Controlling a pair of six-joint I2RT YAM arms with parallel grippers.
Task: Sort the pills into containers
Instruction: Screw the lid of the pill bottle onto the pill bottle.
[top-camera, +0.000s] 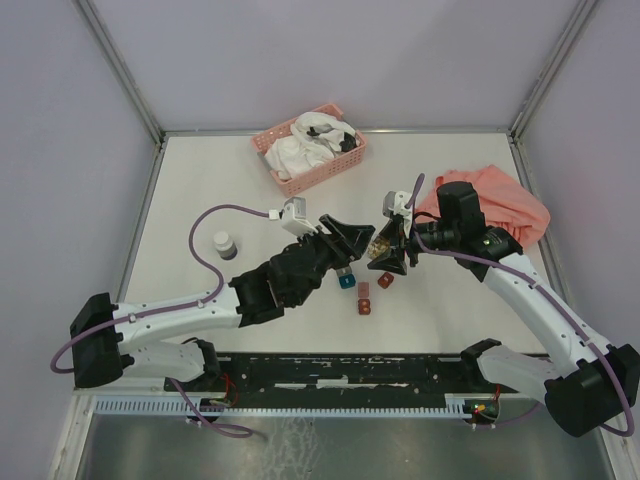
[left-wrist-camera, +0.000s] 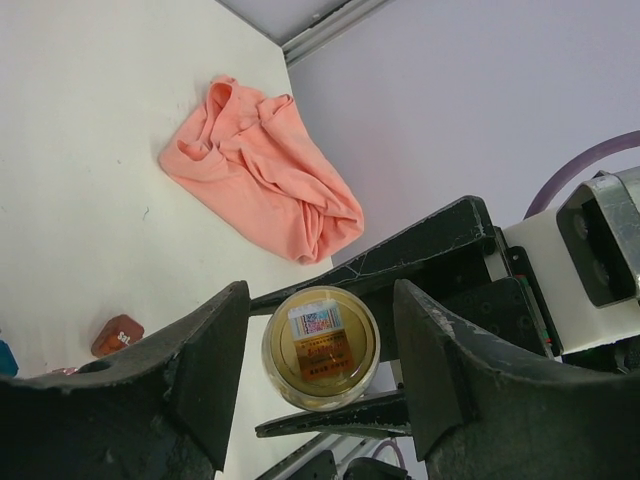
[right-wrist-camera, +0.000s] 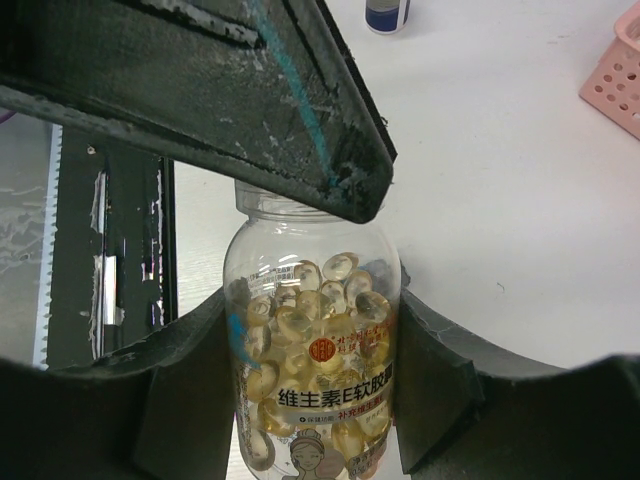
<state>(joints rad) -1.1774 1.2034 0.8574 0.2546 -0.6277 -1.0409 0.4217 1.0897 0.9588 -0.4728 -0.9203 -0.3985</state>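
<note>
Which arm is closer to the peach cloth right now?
Right. The right arm has its wrist at the left edge of the peach cloth, while the left arm reaches in from the opposite side of the table and ends short of the cloth.

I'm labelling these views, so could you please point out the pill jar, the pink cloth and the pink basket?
pill jar (right-wrist-camera: 315, 320): right wrist view, clear pill-filled body.
pink cloth (left-wrist-camera: 265, 175): left wrist view, middle folds.
pink basket (top-camera: 330, 172): top external view, front slatted wall.
</note>
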